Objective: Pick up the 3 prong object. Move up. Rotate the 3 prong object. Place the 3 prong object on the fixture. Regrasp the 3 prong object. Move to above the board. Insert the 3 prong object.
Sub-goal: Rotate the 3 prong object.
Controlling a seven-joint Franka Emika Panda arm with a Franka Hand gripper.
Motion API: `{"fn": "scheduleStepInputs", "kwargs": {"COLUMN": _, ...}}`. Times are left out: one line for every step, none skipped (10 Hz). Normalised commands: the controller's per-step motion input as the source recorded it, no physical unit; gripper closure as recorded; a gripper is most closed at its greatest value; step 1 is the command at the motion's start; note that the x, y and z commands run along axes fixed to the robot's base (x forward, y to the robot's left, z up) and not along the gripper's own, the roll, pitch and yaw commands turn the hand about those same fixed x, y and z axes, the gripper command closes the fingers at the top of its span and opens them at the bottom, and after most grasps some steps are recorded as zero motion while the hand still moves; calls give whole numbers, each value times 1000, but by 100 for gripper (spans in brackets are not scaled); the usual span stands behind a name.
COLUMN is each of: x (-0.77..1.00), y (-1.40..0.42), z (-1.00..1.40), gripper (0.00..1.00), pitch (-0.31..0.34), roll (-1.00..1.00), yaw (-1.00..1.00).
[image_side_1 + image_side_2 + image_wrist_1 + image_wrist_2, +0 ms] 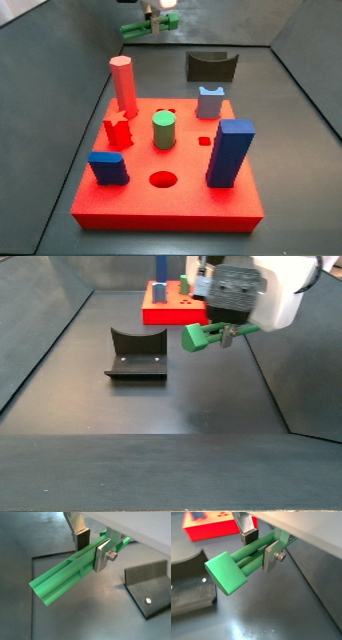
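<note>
Held off the floor, lying roughly level: the 3 prong object, a green bar clamped across its length by the gripper, silver fingers closed against its sides with the lobed end jutting free. Likely step in hand: rotation finished or nearly so, with placement on the fixture to come. Best done by keeping the bar level, lining its length up with the notch in the upright, lowering slowly, and releasing only once the bar rests steady; worth watching for tilt in the grasp, since most of the bar hangs out to one side of the fingers. Seen in both wrist views: the grip itself, pads pressed on the bar, plus a screw on one finger plate. Shown in a wrist view and a side view: the broad green end face close beside the fixture's dark base, and a corner of the board behind. Given in a side view instead: the bar aloft, beside and above the fixture. Visible in a side view alone: the whole board with its pegs, well apart from the gripper at the far end.
</note>
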Motion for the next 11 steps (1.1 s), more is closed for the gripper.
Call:
{"fn": "scheduleStepInputs", "kwargs": {"x": 29, "y": 27, "z": -32, "gripper": 100, "pitch": -7, "roll": -4, "yaw": -1000}}
{"fn": "scheduleStepInputs", "kwargs": {"x": 29, "y": 27, "z": -32, "gripper": 100, "pitch": -7, "roll": -4, "yaw": -1000}}
{"fn": "scheduleStepInputs", "kwargs": {"x": 29, "y": 27, "z": -32, "gripper": 100, "pitch": -8, "roll": -4, "yaw": -1000}}
{"fn": "scheduleStepInputs", "kwargs": {"x": 29, "y": 27, "z": -32, "gripper": 100, "pitch": -8, "roll": -4, "yaw": -1000}}
{"fn": "scheduleStepInputs", "kwargs": {"x": 29, "y": 27, "z": -32, "gripper": 100, "pitch": -8, "roll": -4, "yaw": -1000}}
{"fn": "scheduleStepInputs", "kwargs": {"x": 29, "y": 27, "z": -32, "gripper": 100, "pitch": -8, "roll": -5, "yaw": -1000}}
{"fn": "scheduleStepInputs", "kwargs": {"x": 29, "y": 27, "z": -32, "gripper": 100, "pitch": -9, "roll": -5, "yaw": -1000}}
{"fn": "scheduleStepInputs", "kwargs": {"x": 29, "y": 27, "z": -33, "gripper": 100, "pitch": -9, "roll": -5, "yaw": -1000}}
{"fn": "scheduleStepInputs", "kwargs": {"x": 28, "y": 27, "z": -33, "gripper": 100, "pitch": -10, "roll": -5, "yaw": -1000}}
{"fn": "scheduleStepInputs", "kwargs": {"x": 28, "y": 27, "z": -33, "gripper": 100, "pitch": -10, "roll": -5, "yaw": -1000}}
{"fn": "scheduleStepInputs", "kwargs": {"x": 28, "y": 27, "z": -33, "gripper": 100, "pitch": -10, "roll": -6, "yaw": -1000}}
